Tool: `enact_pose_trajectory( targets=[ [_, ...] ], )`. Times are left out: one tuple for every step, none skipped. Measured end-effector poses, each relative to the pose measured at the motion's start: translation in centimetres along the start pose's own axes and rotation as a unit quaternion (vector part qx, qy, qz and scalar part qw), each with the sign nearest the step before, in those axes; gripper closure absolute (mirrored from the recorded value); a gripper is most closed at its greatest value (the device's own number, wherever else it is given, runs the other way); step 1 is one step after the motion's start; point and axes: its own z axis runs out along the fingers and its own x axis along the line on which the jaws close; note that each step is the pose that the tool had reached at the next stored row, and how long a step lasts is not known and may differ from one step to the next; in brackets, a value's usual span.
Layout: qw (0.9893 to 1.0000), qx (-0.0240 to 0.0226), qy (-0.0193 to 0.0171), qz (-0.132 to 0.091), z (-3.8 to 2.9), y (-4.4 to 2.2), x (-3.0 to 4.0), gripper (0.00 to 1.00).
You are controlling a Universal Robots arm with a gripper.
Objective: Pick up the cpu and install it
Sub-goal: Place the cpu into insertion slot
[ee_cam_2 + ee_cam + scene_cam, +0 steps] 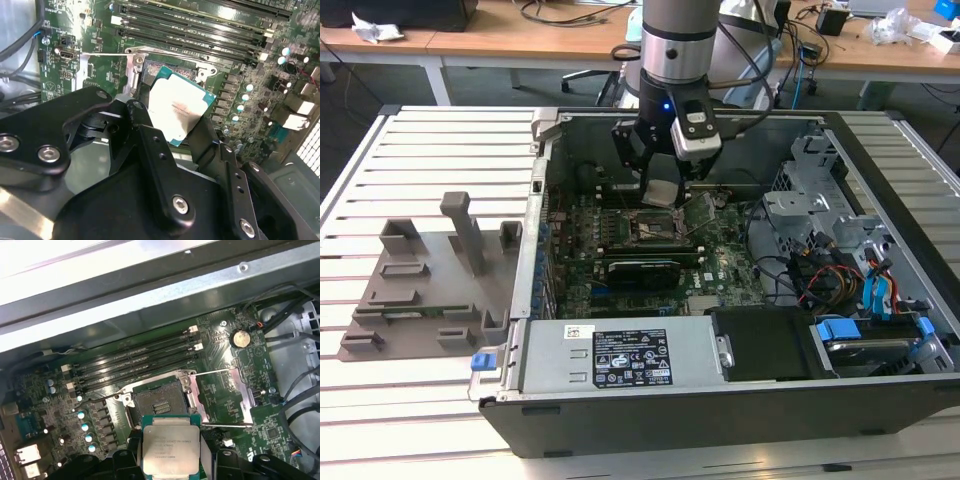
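The cpu [177, 110] [170, 447] is a small square chip with a pale metal top and a green rim, clamped between two black fingers in both wrist views. My gripper [660, 193] [170, 125] [171, 450] is shut on it and hangs over the motherboard [720, 265] inside the open computer case [720, 400]. In the exterior view the cpu [660, 192] hovers just above the open black socket [647, 228]. The socket [159, 402] [150, 75] lies empty right beside the chip, its metal frame and lever raised.
Memory slots [135, 365] run beside the socket. A power supply [620, 355] fills the case's near side, with drive bays and cables [840, 270] at the exterior view's right. A grey fixture [440, 280] stands on the slatted table at the left.
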Motion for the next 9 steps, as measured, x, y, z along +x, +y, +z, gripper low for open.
enact_pose_trajectory(
  targets=[
    [1.0000, 0.0003, 0.0001, 0.006, 0.01, 0.00, 0.00, 0.45],
    [0.9999, 0.0007, 0.0002, 0.012, 0.02, 0.00, 0.00, 0.45],
    [0.9999, 0.0012, 0.0001, 0.016, 0.03, 0.00, 0.00, 0.45],
    [0.9998, 0.0021, 0.0000, 0.021, 0.03, 0.00, -0.01, 0.45],
    [0.9997, 0.0030, -0.0002, 0.025, 0.03, 0.00, -0.01, 0.45],
    [0.9996, 0.0043, -0.0005, 0.029, 0.03, 0.00, 0.00, 0.45],
    [0.9995, 0.0054, -0.0007, 0.033, 0.04, 0.00, 0.00, 0.45],
    [0.9993, 0.0068, -0.0010, 0.037, 0.04, 0.00, 0.00, 0.45],
    [0.9991, 0.0083, -0.0013, 0.042, 0.04, 0.00, 0.00, 0.45]
  ],
)
